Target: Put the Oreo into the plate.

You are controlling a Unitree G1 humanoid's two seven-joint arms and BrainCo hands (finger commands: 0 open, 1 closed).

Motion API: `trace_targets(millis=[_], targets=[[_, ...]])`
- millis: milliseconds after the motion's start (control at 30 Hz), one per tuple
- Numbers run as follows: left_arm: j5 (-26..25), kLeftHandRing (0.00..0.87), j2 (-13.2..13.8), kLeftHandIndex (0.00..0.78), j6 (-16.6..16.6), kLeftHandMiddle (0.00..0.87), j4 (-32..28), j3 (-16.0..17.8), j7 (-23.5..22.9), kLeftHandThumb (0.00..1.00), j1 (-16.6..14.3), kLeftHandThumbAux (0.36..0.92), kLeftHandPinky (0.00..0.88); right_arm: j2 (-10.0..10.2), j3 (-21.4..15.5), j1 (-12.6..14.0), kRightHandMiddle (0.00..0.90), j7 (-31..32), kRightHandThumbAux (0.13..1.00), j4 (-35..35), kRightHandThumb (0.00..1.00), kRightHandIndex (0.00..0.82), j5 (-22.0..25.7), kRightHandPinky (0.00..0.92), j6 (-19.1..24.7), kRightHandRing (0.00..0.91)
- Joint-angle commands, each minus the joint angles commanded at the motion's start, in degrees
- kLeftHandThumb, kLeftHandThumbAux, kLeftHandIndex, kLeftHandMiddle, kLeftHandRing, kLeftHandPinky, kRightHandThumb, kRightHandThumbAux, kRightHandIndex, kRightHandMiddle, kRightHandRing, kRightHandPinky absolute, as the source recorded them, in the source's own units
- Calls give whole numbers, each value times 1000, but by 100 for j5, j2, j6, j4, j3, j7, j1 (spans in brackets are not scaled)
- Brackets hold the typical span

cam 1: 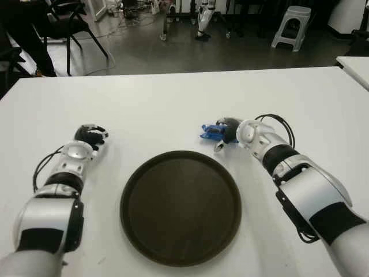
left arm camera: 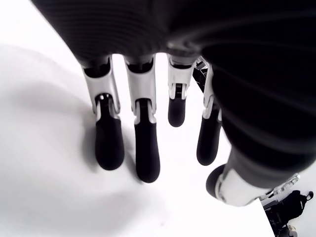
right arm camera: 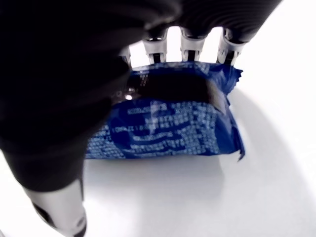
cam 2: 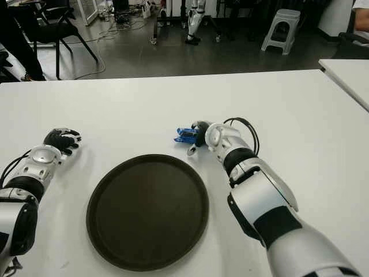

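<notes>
A blue Oreo packet (cam 1: 209, 133) lies flat on the white table (cam 1: 173, 104), just past the far right rim of the round dark plate (cam 1: 180, 206). My right hand (cam 1: 219, 137) is at the packet from its right side. In the right wrist view its fingers (right arm camera: 190, 47) reach over the far edge of the Oreo packet (right arm camera: 168, 123), while the thumb (right arm camera: 59, 207) hangs apart from it near the table. The plate holds nothing. My left hand (cam 1: 90, 137) shows left of the plate, its fingers (left arm camera: 145, 148) relaxed and holding nothing.
The table's far edge (cam 1: 184, 73) runs across the view, with floor beyond it. A black chair (cam 1: 69, 23) stands far left and a grey stool (cam 1: 291, 26) far right. A second white table (cam 1: 354, 66) shows at the right edge.
</notes>
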Motion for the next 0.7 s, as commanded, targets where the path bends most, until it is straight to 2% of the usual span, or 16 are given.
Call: trace_targets(millis=[133,467,700], targets=[[18,171,-1,397,12,145,8,-5,3,674,-2,730,176,64,-86,15,35,-8,750,-29,0,30,71,0,74,6],[116,171,10,397,79,147,5,-111,31,670,-26,730,164,69,-272,79,22,-31,738,0,0,5,244,0,111,0],[92,177,9,397,118,151,19,-100,58,670,-23,731,174,57,-89,90,28,78,760,47,0,11,46,0,188,0]])
